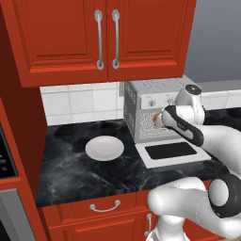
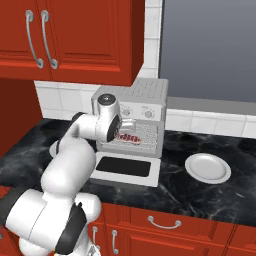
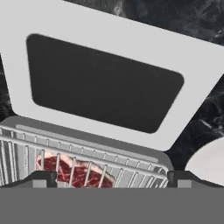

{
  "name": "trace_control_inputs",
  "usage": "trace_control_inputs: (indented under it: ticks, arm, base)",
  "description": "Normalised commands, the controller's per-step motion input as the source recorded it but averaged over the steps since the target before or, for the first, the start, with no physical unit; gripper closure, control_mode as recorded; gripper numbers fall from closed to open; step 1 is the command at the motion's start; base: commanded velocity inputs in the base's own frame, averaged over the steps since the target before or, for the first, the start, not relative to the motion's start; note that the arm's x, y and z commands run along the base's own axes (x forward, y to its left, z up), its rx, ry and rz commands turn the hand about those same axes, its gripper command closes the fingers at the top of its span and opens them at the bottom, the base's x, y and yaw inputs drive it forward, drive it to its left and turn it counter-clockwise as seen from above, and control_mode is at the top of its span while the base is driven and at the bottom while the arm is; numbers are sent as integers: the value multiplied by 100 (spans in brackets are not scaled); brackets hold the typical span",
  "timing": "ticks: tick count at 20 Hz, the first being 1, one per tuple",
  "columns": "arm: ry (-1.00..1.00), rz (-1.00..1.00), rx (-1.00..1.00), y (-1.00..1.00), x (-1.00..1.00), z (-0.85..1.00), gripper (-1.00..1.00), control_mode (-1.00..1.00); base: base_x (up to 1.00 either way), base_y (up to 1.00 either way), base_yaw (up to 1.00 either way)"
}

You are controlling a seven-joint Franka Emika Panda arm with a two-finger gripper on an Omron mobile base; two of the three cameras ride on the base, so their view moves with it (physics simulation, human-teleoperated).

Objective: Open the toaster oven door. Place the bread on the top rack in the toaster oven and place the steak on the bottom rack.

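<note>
Jaws gape empty; rack wires half hide the steak (image 3: 74, 171), arm blocks oven cavity.

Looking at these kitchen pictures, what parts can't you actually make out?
- Bread: left base view, a small orange-brown patch in the oven, mostly behind the arm.
- Steak: hand view, behind rack wires, cut off at the bottom.
- Knob markings: too small in both base views.

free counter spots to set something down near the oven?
Bare counter left and in front of the plate, and between the open toaster oven door and that plate. Crowded at the oven mouth: gripper over the steak.
</note>
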Motion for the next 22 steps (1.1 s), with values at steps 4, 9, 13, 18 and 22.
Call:
trace_control_inputs:
  ticks: [4, 9, 13, 18, 22]
  arm:
    - [11, 0, 0, 49, -63, 97, -100, -100]
    - [6, 0, 0, 67, -62, 87, -100, -100]
    - [7, 0, 0, 78, -62, 67, -100, -100]
    - [10, 0, 0, 73, -57, 41, -100, -100]
    - [4, 1, 0, 50, -58, 8, -100, -100]
  base:
    - [0, 0, 0]
    - [0, 0, 0]
    - [0, 0, 0]
    - [0, 0, 0]
    - [0, 0, 0]
